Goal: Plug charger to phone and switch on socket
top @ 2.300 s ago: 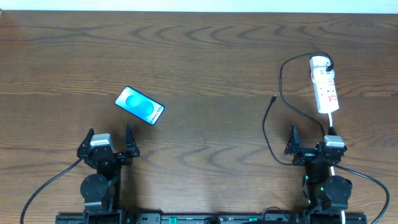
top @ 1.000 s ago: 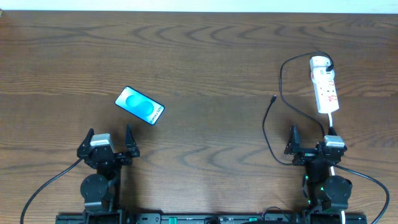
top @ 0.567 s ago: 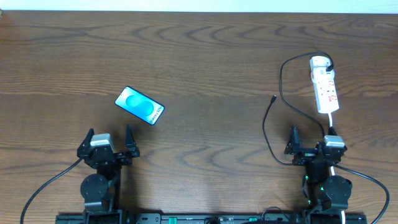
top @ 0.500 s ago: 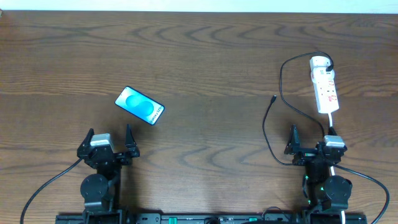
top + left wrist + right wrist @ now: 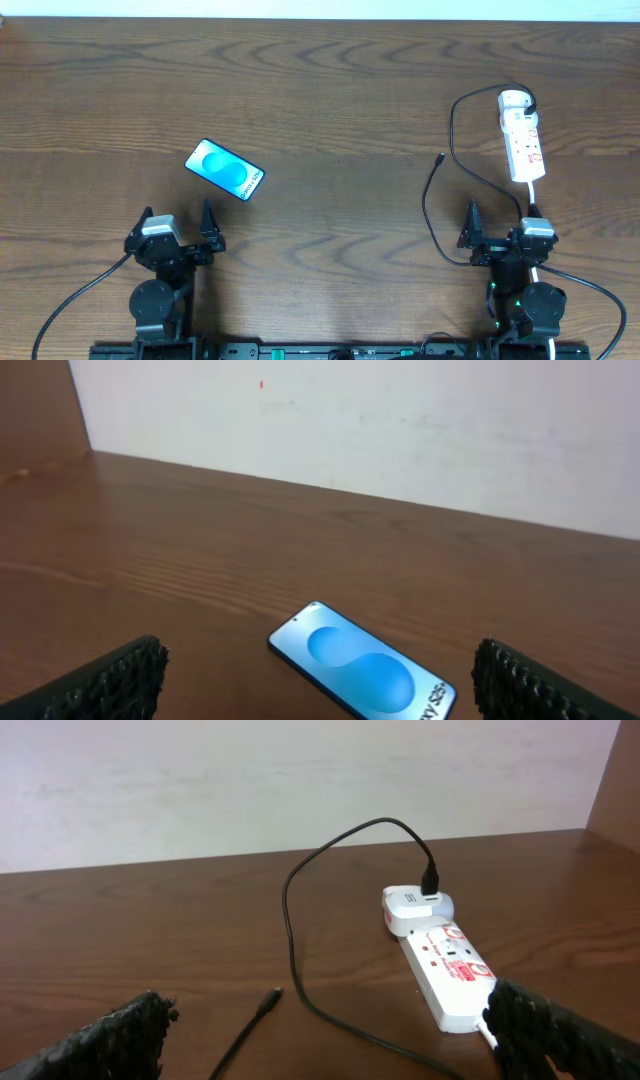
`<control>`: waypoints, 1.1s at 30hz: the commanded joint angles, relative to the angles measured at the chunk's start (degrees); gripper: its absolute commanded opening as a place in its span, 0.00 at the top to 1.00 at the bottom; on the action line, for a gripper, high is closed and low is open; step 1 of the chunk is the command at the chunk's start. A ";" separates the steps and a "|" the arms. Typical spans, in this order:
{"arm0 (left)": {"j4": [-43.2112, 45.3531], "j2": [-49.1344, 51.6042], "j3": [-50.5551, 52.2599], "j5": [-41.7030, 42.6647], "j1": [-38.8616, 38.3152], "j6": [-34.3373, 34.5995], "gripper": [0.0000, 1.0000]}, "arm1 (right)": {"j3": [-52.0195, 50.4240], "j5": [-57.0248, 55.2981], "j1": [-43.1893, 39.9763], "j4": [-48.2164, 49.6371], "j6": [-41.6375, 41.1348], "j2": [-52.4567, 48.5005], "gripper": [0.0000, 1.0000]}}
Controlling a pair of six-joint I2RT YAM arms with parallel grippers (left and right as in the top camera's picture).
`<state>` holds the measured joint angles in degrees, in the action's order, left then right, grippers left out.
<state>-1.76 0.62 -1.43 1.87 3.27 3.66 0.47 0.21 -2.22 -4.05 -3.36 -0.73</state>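
1. From above: the table [image 5: 320,90] is brown wood with wavy lines in it.
   - One phone [image 5: 225,169] lies flat on the left side, turned a bit. It is a thin rectangle with round corners and a shiny blue screen.
   - One charger [image 5: 428,205] lies on the right side. It is a thin black cable that bends in loops. Its small plug lies loose on the wood, well apart from the phone.
   - One socket [image 5: 521,137] lies at the far right. It is a long white plastic strip with one round end and red marks. The other end of the cable goes into that round end.
   - Two arms sit at the near edge. The left fingers [image 5: 208,218] are spread wide and hold nothing. The right fingers [image 5: 469,220] are spread wide and hold nothing too.
2. Left wrist: two black fingers with bumpy pads show in the bottom corners. They are far apart and empty. The one phone lies on the wood ahead, between them and touching neither. A plain white wall [image 5: 400,420] stands behind.
3. Right wrist: two black bumpy fingers are again wide apart and empty. The black cable curves up and over into the socket's round end. Its small plug rests on the table, and the white socket lies to the right.
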 commanded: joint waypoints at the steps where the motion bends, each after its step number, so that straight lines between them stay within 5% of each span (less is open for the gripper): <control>1: -0.50 -0.35 -0.35 1.55 -0.20 2.86 0.02 | -0.17 0.13 0.39 -0.20 0.81 0.24 0.01; 20: -0.72 0.79 -10.23 5.22 -0.20 8.72 0.02 | -0.17 0.13 0.39 -0.20 0.81 0.24 0.01; 33: -5.88 13.86 -23.98 5.22 -0.20 8.72 0.02 | -0.17 0.13 0.39 -0.20 0.81 0.24 0.01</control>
<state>-7.53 11.62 -22.35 6.15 3.27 12.03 0.47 0.23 -2.22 -4.05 -3.36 -0.73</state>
